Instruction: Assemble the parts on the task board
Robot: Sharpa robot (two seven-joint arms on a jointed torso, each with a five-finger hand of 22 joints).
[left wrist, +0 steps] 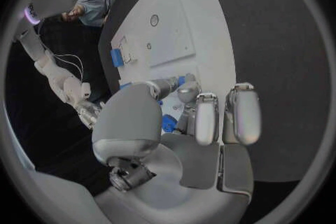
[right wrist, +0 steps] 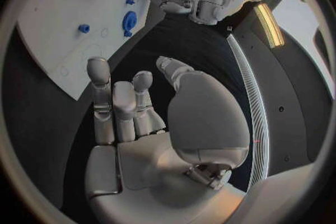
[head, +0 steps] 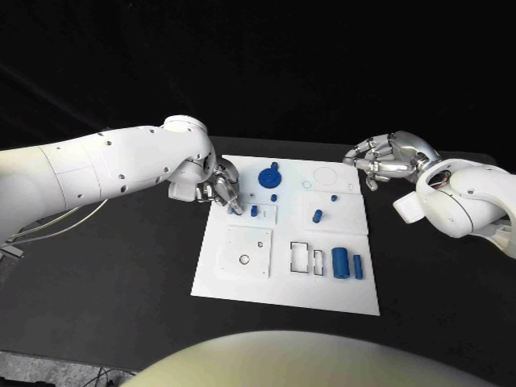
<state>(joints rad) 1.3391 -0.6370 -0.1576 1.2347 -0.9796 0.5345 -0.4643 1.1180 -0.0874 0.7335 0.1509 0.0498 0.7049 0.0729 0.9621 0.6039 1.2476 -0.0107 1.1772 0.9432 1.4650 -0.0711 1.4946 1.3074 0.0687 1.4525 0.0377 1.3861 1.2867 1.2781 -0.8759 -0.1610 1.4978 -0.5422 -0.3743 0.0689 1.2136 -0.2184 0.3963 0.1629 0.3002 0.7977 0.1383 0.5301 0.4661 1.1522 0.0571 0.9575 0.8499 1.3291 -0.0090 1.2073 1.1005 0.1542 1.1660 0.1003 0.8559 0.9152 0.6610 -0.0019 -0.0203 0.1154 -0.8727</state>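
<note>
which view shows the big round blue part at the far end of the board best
The head view: the round blue part sits unobstructed on the task board, seen from above, just right of the left hand. The right wrist view shows it smaller and slanted near the board's edge. In the left wrist view I cannot pick it out.

Dim surroundings, perhaps overhead light
</note>
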